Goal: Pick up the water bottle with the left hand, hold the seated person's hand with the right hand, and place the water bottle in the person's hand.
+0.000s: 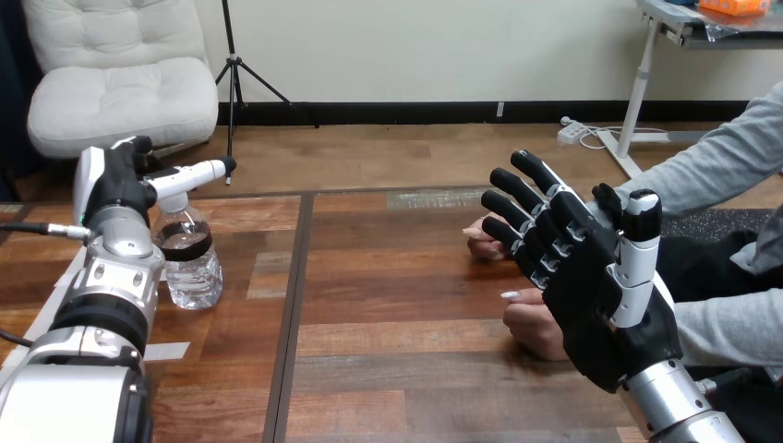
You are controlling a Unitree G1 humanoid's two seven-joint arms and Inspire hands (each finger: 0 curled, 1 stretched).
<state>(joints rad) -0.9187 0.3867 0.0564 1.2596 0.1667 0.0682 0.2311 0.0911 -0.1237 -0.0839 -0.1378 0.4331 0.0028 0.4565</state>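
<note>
In the head view, my left hand [115, 189] is up at the top of the water bottle [191, 263], just behind and to the left of its neck. The hand hides most of the contact, so I cannot tell whether it is closed on the bottle or only resting against it. The bottle stands upright on the table [388, 369], directly below and slightly right of that hand. The left arm [102, 314] runs up from the bottom edge, and the hand at its end leans in over the bottle.

My right hand [591, 295] is wide open. Its fingers [512, 186] are straight, fanned slightly apart and pointing up and to the left. The thumb [637, 245] stands upright beside them, and nothing is pinched or wrapped. The right arm [674, 397] rises from the lower right corner with the hand lifted above the table.

The person's nearer hand [534, 328] lies on the wood just left of my palm and partly behind it. The person's farther hand [480, 245] sits just beyond my fingertips. I cannot tell whether my right hand touches either one, and it is curled round neither. The bottle is well apart from my right hand, away to its left.
</note>
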